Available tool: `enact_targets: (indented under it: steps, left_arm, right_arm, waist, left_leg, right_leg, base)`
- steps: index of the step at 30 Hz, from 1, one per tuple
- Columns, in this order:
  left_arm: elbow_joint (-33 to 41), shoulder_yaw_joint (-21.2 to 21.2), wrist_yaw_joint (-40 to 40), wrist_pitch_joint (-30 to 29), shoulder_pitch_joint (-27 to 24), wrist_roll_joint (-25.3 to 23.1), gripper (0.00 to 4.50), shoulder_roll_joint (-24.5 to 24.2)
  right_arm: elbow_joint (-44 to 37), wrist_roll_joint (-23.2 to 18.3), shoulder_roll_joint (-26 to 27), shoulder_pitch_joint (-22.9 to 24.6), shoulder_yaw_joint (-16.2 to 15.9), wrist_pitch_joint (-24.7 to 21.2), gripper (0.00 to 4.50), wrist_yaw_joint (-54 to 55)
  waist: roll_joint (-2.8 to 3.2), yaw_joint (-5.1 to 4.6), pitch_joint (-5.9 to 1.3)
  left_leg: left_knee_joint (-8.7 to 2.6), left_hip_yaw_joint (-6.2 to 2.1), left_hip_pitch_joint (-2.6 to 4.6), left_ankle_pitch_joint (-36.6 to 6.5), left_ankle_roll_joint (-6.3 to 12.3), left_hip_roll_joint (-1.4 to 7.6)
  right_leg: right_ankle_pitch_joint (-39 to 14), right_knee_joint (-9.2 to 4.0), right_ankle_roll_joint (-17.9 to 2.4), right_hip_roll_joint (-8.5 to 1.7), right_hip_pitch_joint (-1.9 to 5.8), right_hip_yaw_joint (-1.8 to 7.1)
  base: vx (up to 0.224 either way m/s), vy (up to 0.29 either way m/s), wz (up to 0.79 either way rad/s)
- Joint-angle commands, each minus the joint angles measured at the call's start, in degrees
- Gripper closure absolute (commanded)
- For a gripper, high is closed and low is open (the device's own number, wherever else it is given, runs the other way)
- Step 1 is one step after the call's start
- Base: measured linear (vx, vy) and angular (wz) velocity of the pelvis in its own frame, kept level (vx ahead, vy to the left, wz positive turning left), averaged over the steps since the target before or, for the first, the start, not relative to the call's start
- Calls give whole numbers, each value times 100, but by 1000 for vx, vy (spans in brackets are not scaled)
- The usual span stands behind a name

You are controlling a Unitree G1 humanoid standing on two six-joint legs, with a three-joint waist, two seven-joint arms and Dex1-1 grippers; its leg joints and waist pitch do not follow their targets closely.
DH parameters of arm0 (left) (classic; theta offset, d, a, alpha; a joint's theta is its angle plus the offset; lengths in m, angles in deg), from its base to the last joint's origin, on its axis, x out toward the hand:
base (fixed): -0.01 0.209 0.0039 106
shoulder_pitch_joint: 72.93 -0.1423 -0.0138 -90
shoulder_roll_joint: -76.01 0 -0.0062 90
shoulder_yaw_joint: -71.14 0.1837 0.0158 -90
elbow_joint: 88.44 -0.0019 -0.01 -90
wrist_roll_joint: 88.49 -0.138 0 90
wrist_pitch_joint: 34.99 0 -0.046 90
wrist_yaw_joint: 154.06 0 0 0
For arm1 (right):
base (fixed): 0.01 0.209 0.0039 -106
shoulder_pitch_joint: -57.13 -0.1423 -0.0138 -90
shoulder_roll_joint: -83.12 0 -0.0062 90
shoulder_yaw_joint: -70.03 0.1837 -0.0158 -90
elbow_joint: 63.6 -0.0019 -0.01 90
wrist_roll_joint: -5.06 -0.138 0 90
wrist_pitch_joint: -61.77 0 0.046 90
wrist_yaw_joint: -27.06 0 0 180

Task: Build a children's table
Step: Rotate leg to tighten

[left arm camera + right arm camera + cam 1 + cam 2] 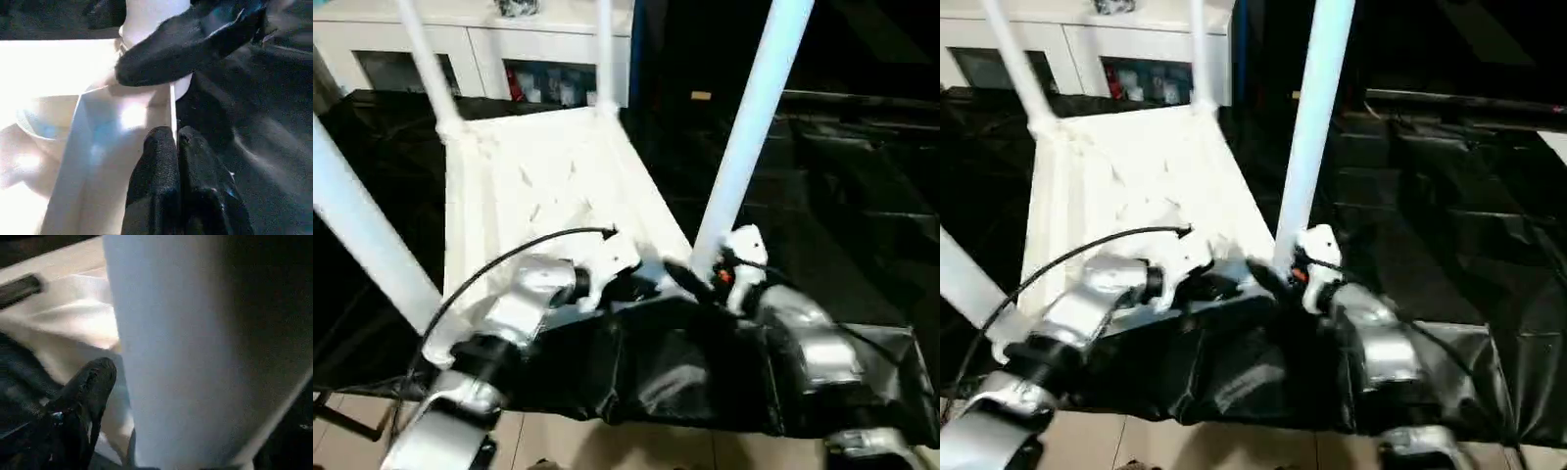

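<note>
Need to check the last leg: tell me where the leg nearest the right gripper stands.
In the left eye view, that leg stands upright in the tabletop's near right corner socket, with the right gripper at its base and the left gripper just beside.

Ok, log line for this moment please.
table top upside down, four legs up | left gripper shut on rim | right gripper at near-right leg

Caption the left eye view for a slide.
Upside-down children's table with four legs up; right gripper at the near-right leg, left gripper at its rim.

The tall white round plastic leg (749, 137) stands hard against the right claw (690, 277); the left claw (177, 161) crowds just beside it.
</note>
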Motion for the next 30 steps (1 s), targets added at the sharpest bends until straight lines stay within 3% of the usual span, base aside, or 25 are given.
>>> enact_targets:
  steps: [1,3,5,8,11,17,23,30]
  left_arm:
    - [320,243,-653,208,-20,242,450,-51]
    - [320,243,-653,208,-20,242,450,-51]
    - [313,283,-919,259,-12,264,450,-229]
    - [263,284,-1041,269,39,265,450,-361]
    - [242,268,-1167,232,84,288,450,-454]
    - [237,262,-1316,200,116,345,450,-546]
    - [283,273,-1381,167,75,369,450,-600]
    - [264,262,-1355,158,72,371,450,-603]
  right_arm:
    - [-235,-186,-268,1,-413,-117,58,-1146]
    - [-235,-186,-268,1,-413,-117,58,-1146]
    - [-229,-278,-543,-53,-557,-222,58,-1754]
    - [-223,-256,-752,-106,-756,-186,58,-2224]
    - [-116,-183,-864,-182,-914,-224,74,-2588]
    - [171,-74,-879,-344,-1044,-144,109,-2797]
    - [234,-65,-892,-380,-1069,-83,172,-2800]
    - [375,29,-829,-363,-1140,86,217,-2834]
  waist:
    - [-23,16,-336]
    - [-16,40,-323]
    - [-82,70,-315]
    - [-65,148,-308]
    - [-87,165,-319]
    - [-63,195,-340]
    - [-88,203,-341]
    - [-53,215,-344]
  left_leg:
    - [-318,-57,30,-1326,477,168]
    - [-321,-46,40,-1380,427,176]
    - [-323,-44,40,-1468,372,179]
    - [-330,-47,70,-1516,305,196]
    - [-326,-46,60,-1433,283,191]
    - [-307,-44,50,-1249,309,184]
    - [-310,-45,51,-1289,276,182]
    - [-311,-48,54,-1318,251,180]
  right_leg:
    - [-984,-358,-1378,-283,326,233]
    - [-1151,-372,-1340,-270,299,232]
    - [-1445,-384,-1264,-284,297,230]
    - [-1691,-393,-1174,-291,265,235]
    - [-1518,-370,-1200,-285,272,235]
    - [-1197,-327,-1308,-289,287,230]
    - [-1278,-332,-1291,-285,292,225]
    - [-1242,-330,-1295,-287,291,224]
  base:
    - [0,0,0]
    - [0,0,0]
    - [0,0,0]
    - [0,0,0]
    - [0,0,0]
    - [0,0,0]
    - [0,0,0]
    - [0,0,0]
